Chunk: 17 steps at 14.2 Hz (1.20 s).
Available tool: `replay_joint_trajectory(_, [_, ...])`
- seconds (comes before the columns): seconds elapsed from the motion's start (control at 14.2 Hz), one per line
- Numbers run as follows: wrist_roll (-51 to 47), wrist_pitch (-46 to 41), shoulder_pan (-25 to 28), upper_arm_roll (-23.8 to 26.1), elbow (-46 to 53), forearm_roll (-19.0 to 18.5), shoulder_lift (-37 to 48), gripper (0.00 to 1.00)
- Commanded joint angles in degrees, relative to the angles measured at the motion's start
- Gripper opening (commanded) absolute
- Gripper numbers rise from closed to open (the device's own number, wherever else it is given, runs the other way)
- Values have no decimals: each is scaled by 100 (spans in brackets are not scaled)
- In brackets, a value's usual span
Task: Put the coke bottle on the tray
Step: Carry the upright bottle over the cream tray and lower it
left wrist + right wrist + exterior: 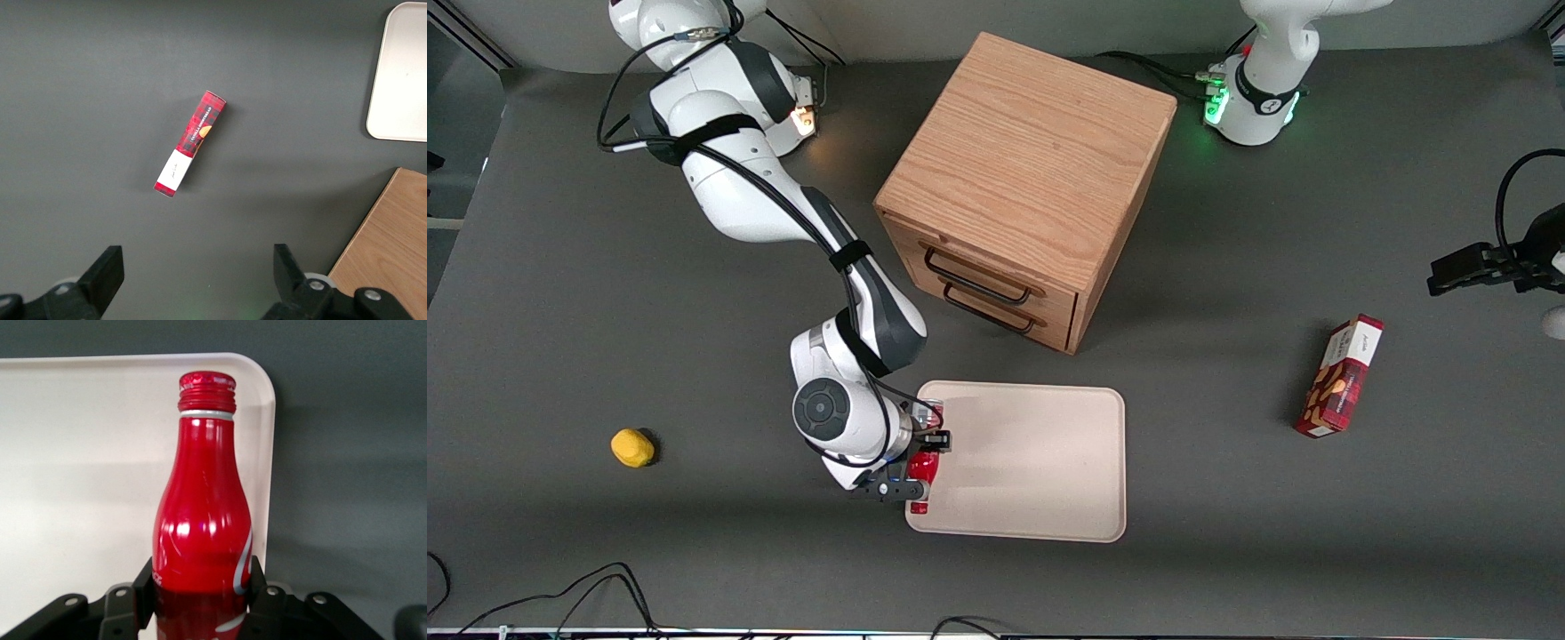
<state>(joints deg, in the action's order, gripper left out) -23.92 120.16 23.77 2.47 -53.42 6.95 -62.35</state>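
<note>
My right gripper [914, 464] is shut on the coke bottle [923, 466], a slim red bottle with white script. It holds the bottle lying level over the short rim of the tray [1040, 462] at the working arm's end. In the right wrist view the black fingers [145, 585] clamp the bottle's lower body [203, 513]. Its red cap [207, 389] points at the rounded corner of the pale beige tray [80, 453] that is nearest the front camera. I cannot tell whether the bottle touches the tray.
A wooden drawer cabinet [1027, 187] stands farther from the front camera than the tray. A red snack box [1341, 377] lies toward the parked arm's end and shows in the left wrist view [191, 143]. A small yellow object [632, 447] lies toward the working arm's end.
</note>
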Motion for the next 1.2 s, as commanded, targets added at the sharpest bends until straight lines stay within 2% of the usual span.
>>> replay_joint_trajectory(0.0, [80,401,75,-71,-45,78,-57,14])
replay_joint_trajectory(0.07, [71,446,83,-80,-54,69,-93,32])
replay_joint_trajectory(0.14, [63,490,84,-89,-63,61,-102,43])
replay_joint_trajectory(0.21, [71,516,136,-115,-80,60,-111,57])
replay_joint_trajectory(0.35, [71,552,145,-115,-124,52,-119,73])
replay_joint_trajectory(0.49, [71,622,154,-115,-194,-10,-119,100])
replay_joint_trajectory(1.12, [1,631,145,-115,-204,-10,-58,100])
